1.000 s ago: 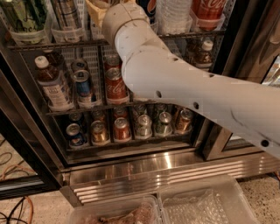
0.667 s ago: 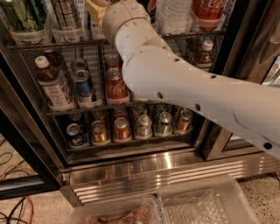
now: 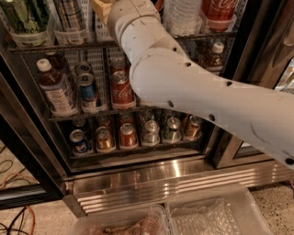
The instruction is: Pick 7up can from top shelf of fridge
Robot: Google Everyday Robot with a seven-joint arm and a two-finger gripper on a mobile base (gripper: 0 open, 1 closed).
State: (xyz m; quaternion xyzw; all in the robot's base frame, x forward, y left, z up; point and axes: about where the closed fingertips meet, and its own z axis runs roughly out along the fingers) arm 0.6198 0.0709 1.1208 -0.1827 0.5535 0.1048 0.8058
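My white arm (image 3: 193,87) reaches from the right edge up and left into the fridge (image 3: 27,151). Its wrist (image 3: 131,16) is at the top shelf (image 3: 59,46), a wire rack with clear lane trays. My gripper is beyond the top edge of the view, above the wrist. The 7up can does not show; it is hidden by the arm or out of view. On the top shelf I see a green bottle (image 3: 16,18), a striped silver can (image 3: 69,16), a clear water bottle (image 3: 183,13) and a red Coca-Cola bottle (image 3: 220,11).
Lower racks hold a Coca-Cola can (image 3: 121,87), a blue can (image 3: 88,89), a juice bottle (image 3: 53,87) and several small cans (image 3: 138,133). The ribbed steel base (image 3: 161,179) is below. Clear plastic bins (image 3: 216,213) stand on the floor in front. Cables (image 3: 14,183) lie at the left.
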